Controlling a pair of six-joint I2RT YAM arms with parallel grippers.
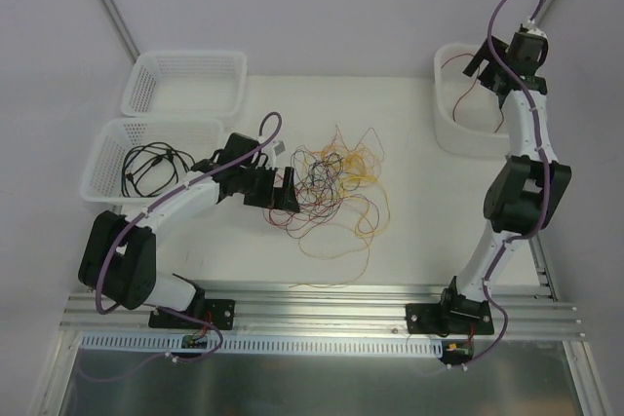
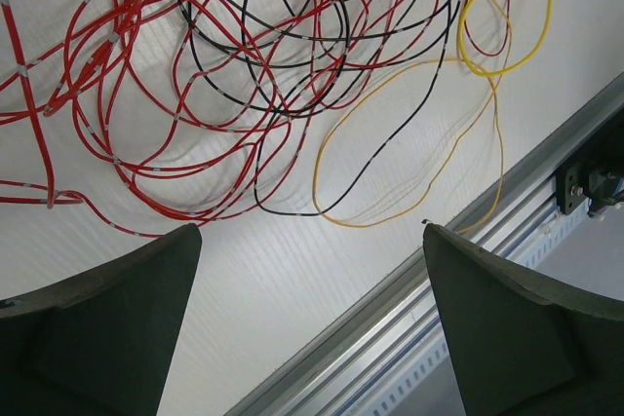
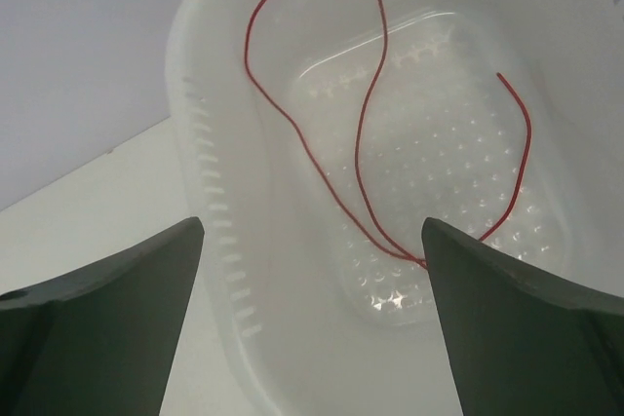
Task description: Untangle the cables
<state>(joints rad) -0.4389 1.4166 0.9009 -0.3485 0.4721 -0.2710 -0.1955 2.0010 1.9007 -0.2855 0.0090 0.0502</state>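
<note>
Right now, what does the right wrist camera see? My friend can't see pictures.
One thin red cable lies looped inside a white plastic basket. The right pincer hangs open above it, holding nothing.

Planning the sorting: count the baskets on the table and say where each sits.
3. One white basket at the far left; a second white basket just nearer, holding black cables; a translucent basket at the far right, holding one red cable. None seems hidden.

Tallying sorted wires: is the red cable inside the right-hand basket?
In. The red cable lies inside the white basket, looping up its far wall.
</note>
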